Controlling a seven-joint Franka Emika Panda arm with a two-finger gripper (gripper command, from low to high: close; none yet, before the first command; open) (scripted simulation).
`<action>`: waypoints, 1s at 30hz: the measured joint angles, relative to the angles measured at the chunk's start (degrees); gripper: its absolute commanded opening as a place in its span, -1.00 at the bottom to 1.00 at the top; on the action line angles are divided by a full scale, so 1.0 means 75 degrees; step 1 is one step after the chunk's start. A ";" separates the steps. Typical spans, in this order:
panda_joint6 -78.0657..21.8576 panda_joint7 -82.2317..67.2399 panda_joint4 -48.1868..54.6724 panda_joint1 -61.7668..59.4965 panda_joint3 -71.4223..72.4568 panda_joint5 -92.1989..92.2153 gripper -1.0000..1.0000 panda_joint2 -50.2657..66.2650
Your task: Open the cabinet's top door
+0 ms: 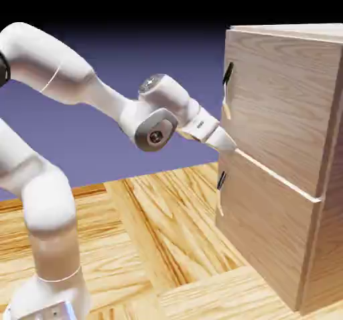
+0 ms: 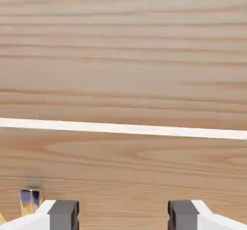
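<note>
The cabinet (image 1: 327,198) stands at the exterior view's right, tall and light-brown. Its top door (image 1: 285,100) is shut, with a slim dark-and-tan handle (image 1: 227,89) on its left edge. My gripper (image 1: 228,145) sits just below that handle, its tips at the pale seam (image 1: 275,172) between the two panels. In the hand view, wood grain fills the picture and the seam (image 2: 123,129) runs across it. My gripper (image 2: 123,217) is open, and only wood shows between the grey fingertips (image 2: 63,213). I cannot tell which side of the seam is the top door here.
The lower panel (image 1: 264,235) has its own handle (image 1: 220,186) just under my gripper. A small shiny piece (image 2: 30,201) shows at the hand view's lower left, close to the left fingertip. The wooden table (image 1: 167,245) runs in front of the cabinet.
</note>
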 measured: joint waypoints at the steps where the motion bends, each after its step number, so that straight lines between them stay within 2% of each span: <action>1: -0.0027 0.0209 0.0040 -0.0120 0.0140 0.0332 0.00 -0.0086; 30: -0.0807 0.6271 0.1202 -0.3607 0.4210 0.9969 0.00 -0.2577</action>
